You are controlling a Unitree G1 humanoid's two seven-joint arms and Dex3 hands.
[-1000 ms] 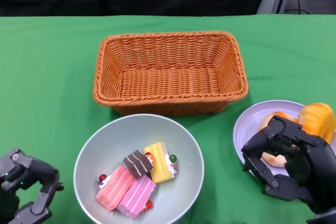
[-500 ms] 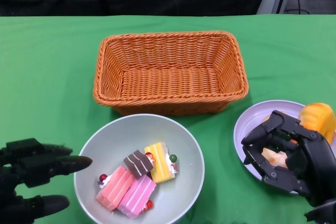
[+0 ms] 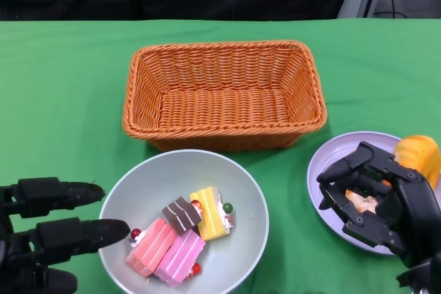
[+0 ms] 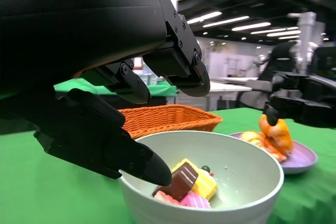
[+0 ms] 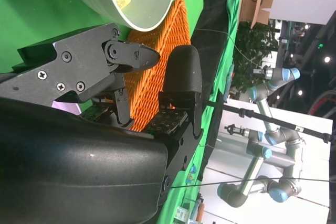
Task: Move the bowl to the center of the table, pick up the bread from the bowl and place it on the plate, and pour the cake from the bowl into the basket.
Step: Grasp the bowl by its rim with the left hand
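left hand at the bowl rim, right hand over the plate

the grey bowl (image 3: 182, 222) sits on the green table (image 3: 62, 101) just in front of the orange wicker basket (image 3: 222, 94), near the table's middle. inside it lie toy cake pieces: a pink slice (image 3: 180, 256), a lighter salmon-pink slice (image 3: 149, 246) beside it, a yellow slice (image 3: 209, 213) with red and green toppings, and a small chocolate piece (image 3: 180, 213) resting on top of the others. the basket holds nothing that shows.

the left hand (image 3: 52, 235) reaches in from the lower left with its fingers stretched out and apart, holding nothing. one fingertip (image 3: 114, 228) reaches just past the bowl's near-left rim and hangs over its inside; the left wrist view shows the upper fingers higher up, with nothing clamped between them.

the lilac plate (image 3: 327, 160) lies to the right of the bowl, well apart from the basket. on it is an orange bread roll (image 3: 419, 156) at the far right, and a second pale orange bread piece (image 3: 362, 201) seen through the fingers of the right hand (image 3: 375, 201). that hand is curled above the plate, empty, with the second piece lying below it. the right wrist view shows mostly its own black shell, with the bowl and basket beyond.
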